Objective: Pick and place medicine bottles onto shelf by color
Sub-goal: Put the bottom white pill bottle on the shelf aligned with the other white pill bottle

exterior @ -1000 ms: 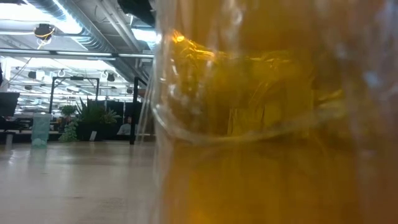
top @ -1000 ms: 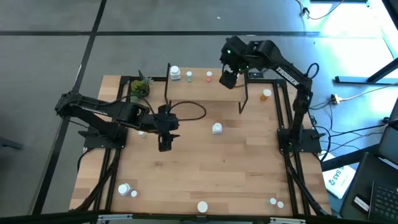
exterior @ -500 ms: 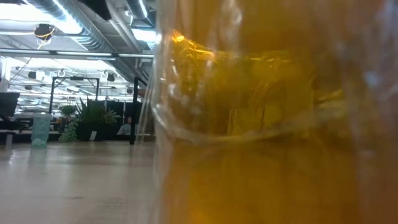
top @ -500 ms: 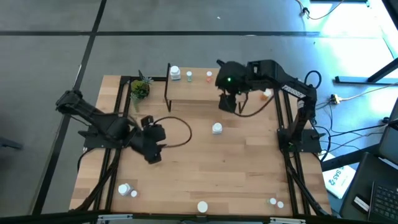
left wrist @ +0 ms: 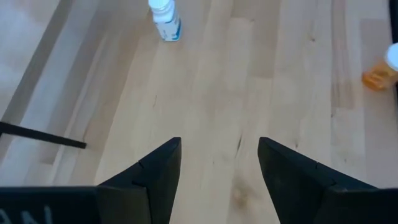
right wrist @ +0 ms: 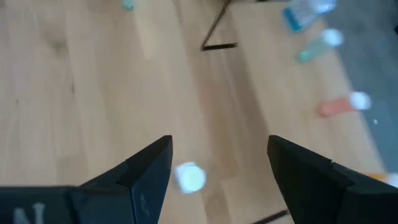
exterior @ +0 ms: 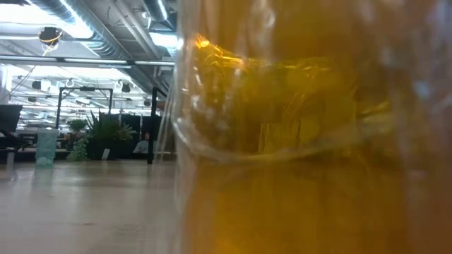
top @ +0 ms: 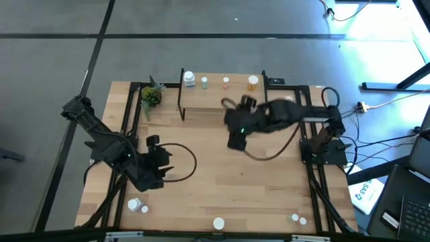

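The shelf stands at the table's far side with a white bottle, a green one, a pink-red one and an orange one upright on it. My right gripper hangs open over the table's middle. A white-capped bottle stands on the table below the gap between its fingers. My left gripper is open above the near left part. Ahead of it, a white bottle stands upright, with an orange one far off to its right.
A small potted plant sits left of the shelf. Loose bottles rest near the front edge, at the near left and at the near right. An amber bottle right at the lens fills most of the low view.
My right gripper has swung from the shelf's right end toward the table's middle and near side, ending over the white-capped bottle. My left gripper has moved from the middle toward the table's near left. Both stayed open. The orange bottle on the shelf now shows.
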Robot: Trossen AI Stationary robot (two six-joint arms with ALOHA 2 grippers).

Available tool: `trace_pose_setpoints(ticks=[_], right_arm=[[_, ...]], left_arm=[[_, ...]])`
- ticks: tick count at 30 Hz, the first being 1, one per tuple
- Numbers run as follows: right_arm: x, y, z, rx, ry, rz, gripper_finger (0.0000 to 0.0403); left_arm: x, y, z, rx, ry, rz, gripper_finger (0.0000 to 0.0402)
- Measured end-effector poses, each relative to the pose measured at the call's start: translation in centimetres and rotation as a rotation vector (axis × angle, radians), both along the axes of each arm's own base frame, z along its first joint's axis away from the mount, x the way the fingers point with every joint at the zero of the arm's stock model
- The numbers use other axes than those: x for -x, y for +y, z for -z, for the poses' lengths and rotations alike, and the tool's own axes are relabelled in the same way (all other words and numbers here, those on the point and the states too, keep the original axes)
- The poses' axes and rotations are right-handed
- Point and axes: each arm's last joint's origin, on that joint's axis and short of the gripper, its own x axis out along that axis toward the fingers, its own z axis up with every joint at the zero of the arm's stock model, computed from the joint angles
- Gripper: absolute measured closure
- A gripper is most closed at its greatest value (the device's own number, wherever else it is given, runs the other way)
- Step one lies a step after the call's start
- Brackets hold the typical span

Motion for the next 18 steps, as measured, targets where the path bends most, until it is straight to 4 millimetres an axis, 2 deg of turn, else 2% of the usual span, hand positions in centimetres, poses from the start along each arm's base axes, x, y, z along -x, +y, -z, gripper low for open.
trace_pose_setpoints(ticks=[3,8,12,18], right_arm=[[-0.4,1.5,2.5,-0.012,0.053,-0.008,0.0139],[-0.1,3.9,5.4,-0.064,0.143,-0.049,0.0139],[0.5,6.0,6.1,-0.078,0.168,-0.102,0.0139],[1.1,8.1,6.1,-0.089,0.158,-0.155,0.0139]], left_arm=[[0.2,-0.3,0.0,0.0,0.0,0.017,0.0195],[0.4,-0.6,0.0,0.006,-0.002,0.025,0.0195],[0.4,-0.6,0.0,0.011,-0.004,0.017,0.0195],[0.4,-0.6,0.0,0.031,-0.003,0.004,0.0195]])
